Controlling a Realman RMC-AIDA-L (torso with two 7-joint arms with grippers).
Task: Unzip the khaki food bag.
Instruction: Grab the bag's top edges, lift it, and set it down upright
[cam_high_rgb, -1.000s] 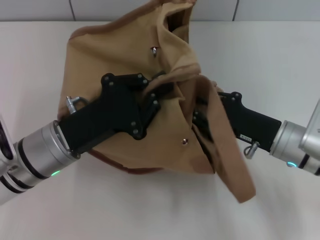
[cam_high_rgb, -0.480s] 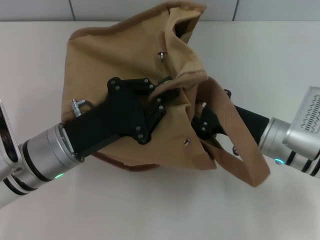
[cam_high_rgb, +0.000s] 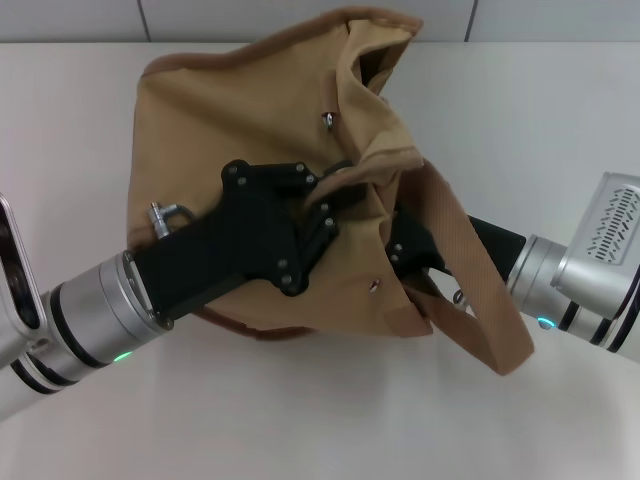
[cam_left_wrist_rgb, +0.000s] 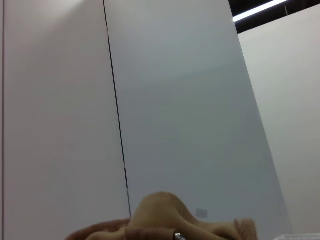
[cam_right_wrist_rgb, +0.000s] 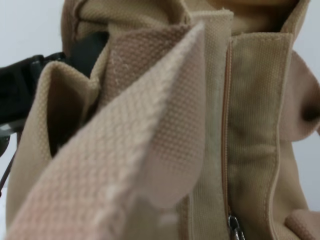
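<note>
Both end effectors, left (cam_high_rgb: 335, 205) and right (cam_high_rgb: 400, 240), buried in khaki food bag (cam_high_rgb: 230, 110); grip unreadable. Mid-unzip; you next draw the zipper pull (cam_right_wrist_rgb: 234, 223) along.

Webbing handle (cam_high_rgb: 480, 290) drapes over right hand (cam_high_rgb: 400, 243); table (cam_high_rgb: 560, 120) beyond open.

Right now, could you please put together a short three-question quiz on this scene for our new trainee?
1. True or false: the khaki food bag stands upright and neat.
2. Where does the webbing handle hang? A) over the right gripper's arm B) over the left gripper C) flat on the table
3. Fill in: in the right wrist view, the metal zipper pull shows near that picture's ______ edge.

Key: 1 false, it is crumpled; 2 A; 3 lower.
</note>
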